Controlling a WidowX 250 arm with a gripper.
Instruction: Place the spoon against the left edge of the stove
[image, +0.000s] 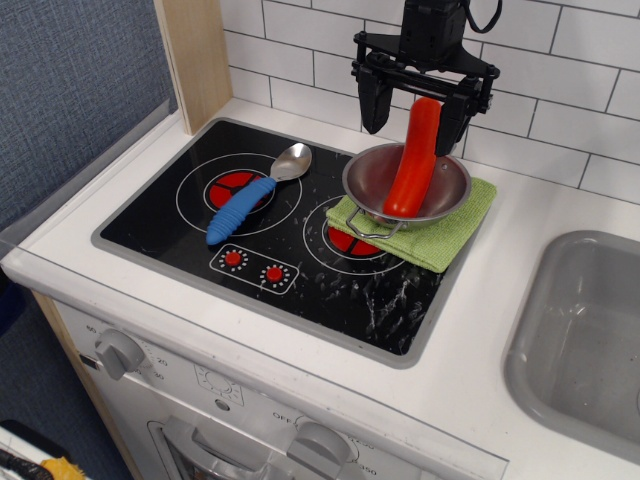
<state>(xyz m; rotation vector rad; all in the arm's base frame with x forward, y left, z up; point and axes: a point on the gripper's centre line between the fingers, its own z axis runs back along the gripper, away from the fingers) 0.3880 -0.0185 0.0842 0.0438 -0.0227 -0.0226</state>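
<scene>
Pincer (414, 108) top cut off; spoon (252, 194) on stove (180, 215)

The claw (418, 106) hangs downward, its two fingers spread wide

A white countertop (500, 330) carries the scene — behind it rises a white tiled wall (560, 60). At the counter's left rear corner stands a pale wooden post (195, 60), with a grey-blue textured panel (70, 90) to its left. A grey sink (590, 340) is set into the counter's right end.
</scene>
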